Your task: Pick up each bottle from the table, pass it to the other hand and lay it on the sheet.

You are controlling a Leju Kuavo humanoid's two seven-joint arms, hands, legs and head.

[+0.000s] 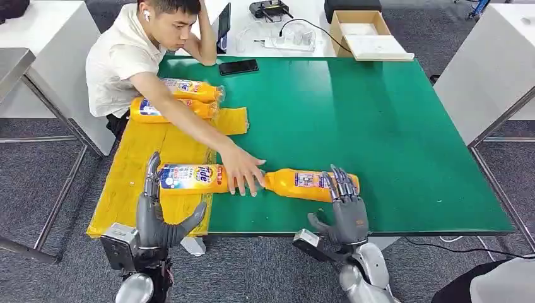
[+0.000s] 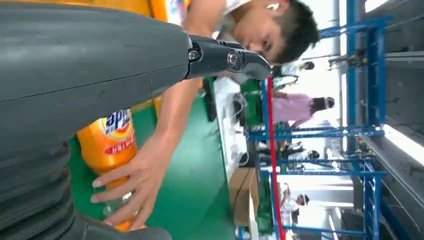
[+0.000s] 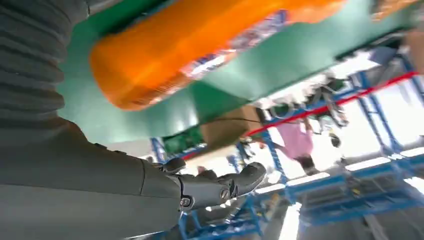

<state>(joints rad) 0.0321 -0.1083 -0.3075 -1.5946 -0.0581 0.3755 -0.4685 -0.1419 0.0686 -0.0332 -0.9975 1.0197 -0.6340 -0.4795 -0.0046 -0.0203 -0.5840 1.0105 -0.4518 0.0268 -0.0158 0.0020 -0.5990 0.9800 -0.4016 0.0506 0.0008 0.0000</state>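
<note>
I see next bottle (image 1: 310, 185) lying crosswise on green table (image 1: 391, 126), long axis 3-to-9 o'clock, base near my right hand (image 1: 346, 203). Right nearer. Both hands released; left hand (image 1: 154, 211) beside sheet bottle (image 1: 192, 178). Person's hand (image 1: 243, 172) on necks.

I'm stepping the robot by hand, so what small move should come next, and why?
Probably hold both hands back for now. The person's hand rests across the necks of the two near bottles, one on the yellow sheet, the other on the green table at the open right hand. The left hand is open too.
</note>
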